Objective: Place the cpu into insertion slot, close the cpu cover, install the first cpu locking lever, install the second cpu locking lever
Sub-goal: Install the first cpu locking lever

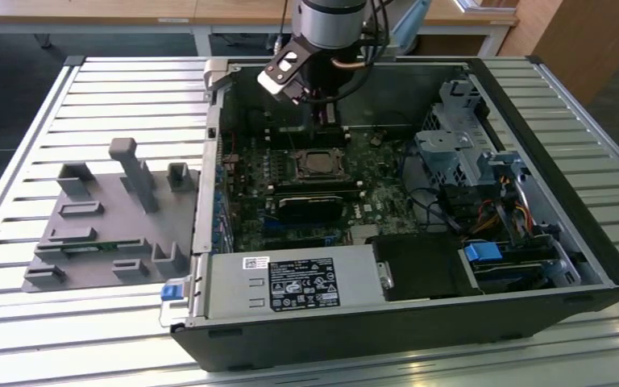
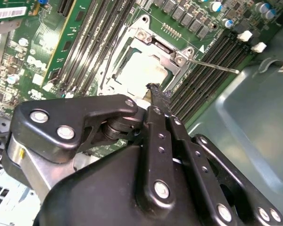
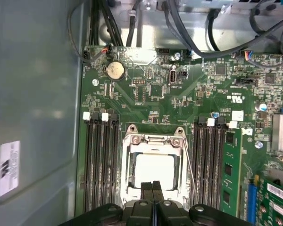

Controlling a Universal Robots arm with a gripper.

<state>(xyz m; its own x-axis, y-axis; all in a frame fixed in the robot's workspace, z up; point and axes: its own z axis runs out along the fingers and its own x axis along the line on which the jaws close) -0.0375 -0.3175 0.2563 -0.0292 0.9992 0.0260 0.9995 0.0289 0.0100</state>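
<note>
Face-up cpu (image 3: 153, 168) lying flat beneath cpu cover (image 3: 153, 140), fingers (image 3: 147, 190) closed together, empty, at its edge

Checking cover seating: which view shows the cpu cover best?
First wrist view: looks straight down on the cpu cover, frame visible around the cpu, though the gripper hides one edge. Second wrist view shows it slanted, partly behind the gripper; exterior view, from far off.

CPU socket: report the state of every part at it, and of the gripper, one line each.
cpu cover: down flat over the chip.
cpu: seated, pale top showing through the cover's window.
locking lever: slanting out past the cover's side, seemingly not latched.
gripper: shut, tips at the cover's edge.
</note>
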